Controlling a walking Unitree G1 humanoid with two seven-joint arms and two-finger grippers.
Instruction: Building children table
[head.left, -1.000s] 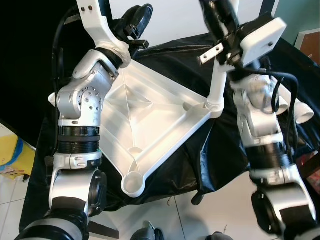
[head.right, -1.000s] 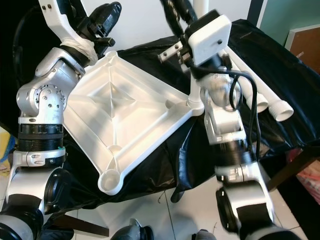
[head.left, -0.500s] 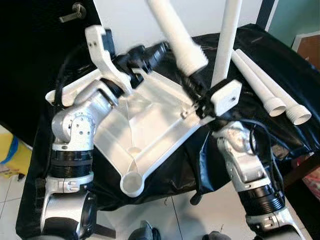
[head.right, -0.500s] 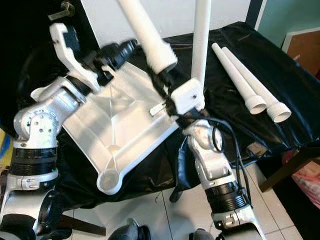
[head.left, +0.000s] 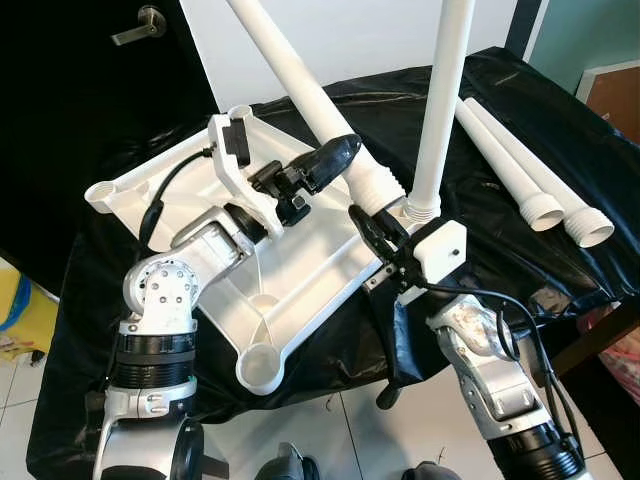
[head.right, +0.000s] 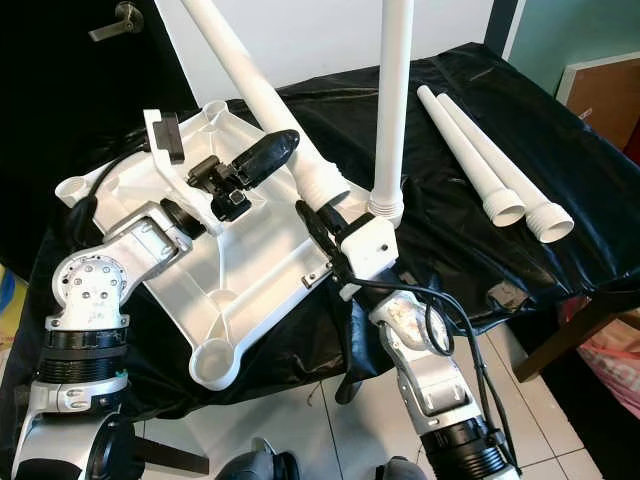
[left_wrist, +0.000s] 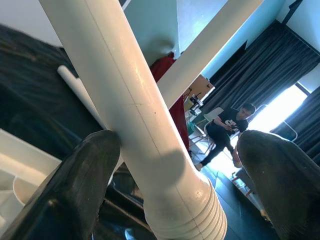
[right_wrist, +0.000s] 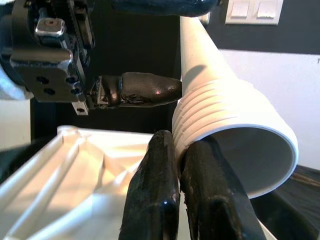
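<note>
The white table top (head.left: 322, 288) lies upside down on a black-covered table. One white leg (head.left: 441, 110) stands upright in its corner socket. A second leg (head.left: 300, 90) leans over the top, ribbed end (head.left: 380, 192) lowest. My right gripper (head.left: 372, 228) is shut on that ribbed rim, its fingers (right_wrist: 160, 165) pinching the wall from below. My left gripper (head.left: 343, 160) straddles the same leg higher up and is open: one finger (left_wrist: 85, 175) touches the leg and the other (left_wrist: 280, 170) stands well off it.
Two spare legs (head.left: 525, 170) lie side by side at the table's right. An open socket (head.left: 262, 370) sits at the top's near corner, overhanging the front edge. A door handle (head.left: 133, 25) is behind. A person (left_wrist: 224, 131) sits far off.
Both arms have come down from in front of the camera. The tilted leg's ribbed end has sunk toward the table top, and my left gripper has moved from the far corner to its shaft.
</note>
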